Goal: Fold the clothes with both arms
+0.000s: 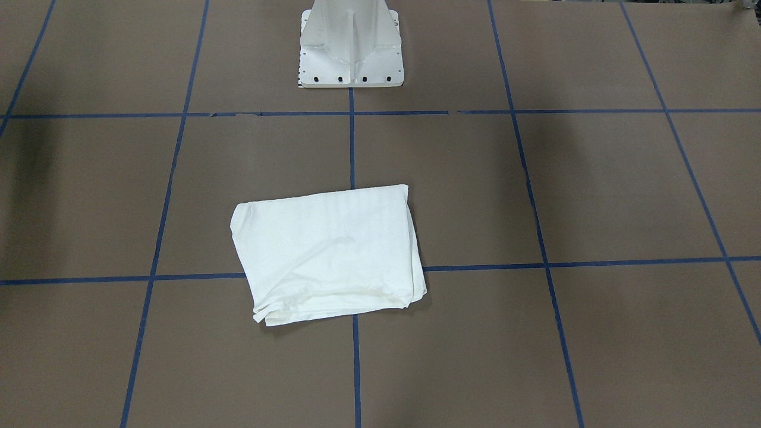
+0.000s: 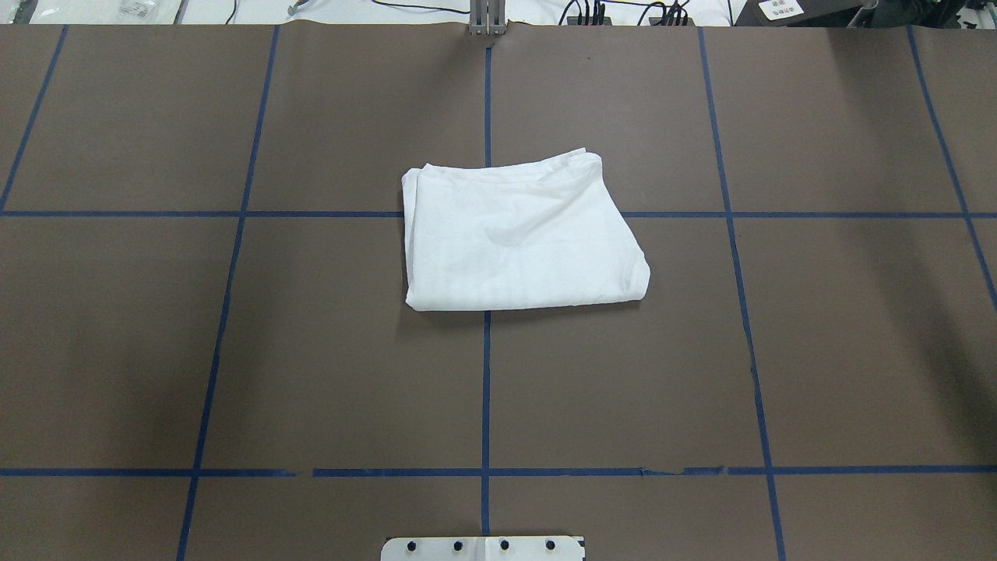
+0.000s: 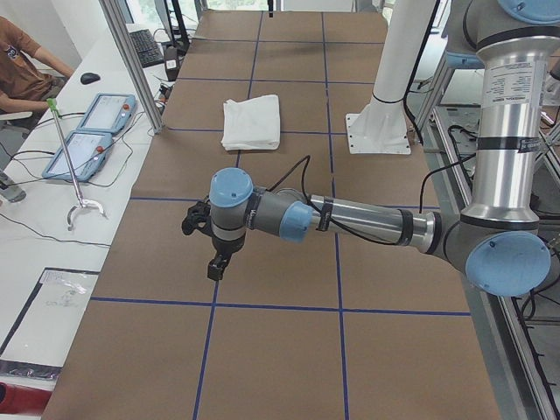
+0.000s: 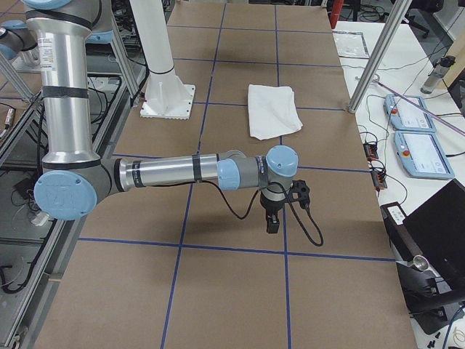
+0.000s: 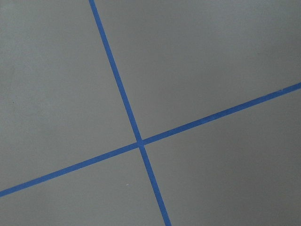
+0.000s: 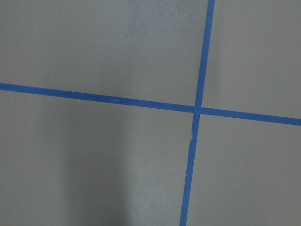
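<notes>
Plainly, from the front the shirt (image 1: 330, 252) lies folded into a rough rectangle on the brown bench (image 1: 594, 190); it covers a crossing of blue tape (image 1: 352, 148) and sits well in front of the white base (image 1: 351, 59); its layered edges show along the side away from the base.

From overhead the shirt (image 2: 518, 234) is near the middle of the bench (image 2: 818, 351), across the centre tape (image 2: 486, 389); its smooth fold faces the base (image 2: 483, 548), and no print or collar shows.

From the left end, the left arm (image 3: 367, 219) reaches level over the bench (image 3: 280, 350), wrist turned down; the left fingers (image 3: 217, 268) point at the bench, well apart from the shirt (image 3: 251, 121); whether they are spread or pressed together I cannot tell; a person (image 3: 17, 61) sits at the side table by two blue tablets (image 3: 92, 127).

From the right end, the right arm (image 4: 167, 173) reaches out level the same way; the right fingers (image 4: 272, 222) point down, well apart from the shirt (image 4: 272, 110) lying beyond them; again I cannot tell their state.

The left wrist view shows bare bench (image 5: 211, 61) and a tape (image 5: 139, 142) crossing; the right wrist view shows bench (image 6: 94, 47) and a tape (image 6: 196, 110) crossing.
</notes>
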Robot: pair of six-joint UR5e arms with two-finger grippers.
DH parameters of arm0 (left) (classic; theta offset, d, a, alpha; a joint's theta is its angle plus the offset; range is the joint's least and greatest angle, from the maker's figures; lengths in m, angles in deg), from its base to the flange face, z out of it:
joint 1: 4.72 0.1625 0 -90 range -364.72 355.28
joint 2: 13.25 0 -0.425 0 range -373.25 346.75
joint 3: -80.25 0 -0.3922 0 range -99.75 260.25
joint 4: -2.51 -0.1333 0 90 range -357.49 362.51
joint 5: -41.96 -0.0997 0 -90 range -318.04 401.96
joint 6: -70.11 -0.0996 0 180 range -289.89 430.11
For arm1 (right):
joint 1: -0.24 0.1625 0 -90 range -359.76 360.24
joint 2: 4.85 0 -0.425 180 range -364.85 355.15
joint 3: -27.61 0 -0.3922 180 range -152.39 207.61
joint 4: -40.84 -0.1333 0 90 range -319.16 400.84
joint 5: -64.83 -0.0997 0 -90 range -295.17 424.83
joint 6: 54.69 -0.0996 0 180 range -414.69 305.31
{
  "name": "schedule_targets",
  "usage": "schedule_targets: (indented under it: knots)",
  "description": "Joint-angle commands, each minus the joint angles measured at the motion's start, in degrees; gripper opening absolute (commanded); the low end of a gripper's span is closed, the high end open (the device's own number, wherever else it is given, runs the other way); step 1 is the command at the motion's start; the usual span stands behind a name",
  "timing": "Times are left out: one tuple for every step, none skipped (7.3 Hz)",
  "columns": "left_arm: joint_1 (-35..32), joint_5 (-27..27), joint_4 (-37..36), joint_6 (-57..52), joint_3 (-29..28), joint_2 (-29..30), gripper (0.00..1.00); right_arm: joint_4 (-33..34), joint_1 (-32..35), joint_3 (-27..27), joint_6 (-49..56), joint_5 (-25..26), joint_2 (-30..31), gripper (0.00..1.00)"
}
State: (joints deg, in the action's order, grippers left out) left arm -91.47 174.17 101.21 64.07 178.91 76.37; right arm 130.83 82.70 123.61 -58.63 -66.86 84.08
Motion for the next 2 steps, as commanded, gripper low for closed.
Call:
schedule_targets:
  knots:
    - [0.0,0.7,0.0,0.2,0.0,-0.1,1.00,0.0,0.0,1.1,-0.1,-0.2,0.3,1.00]
    - [0.0,0.7,0.0,0.2,0.0,-0.1,1.00,0.0,0.0,1.0,0.0,-0.2,0.5,1.00]
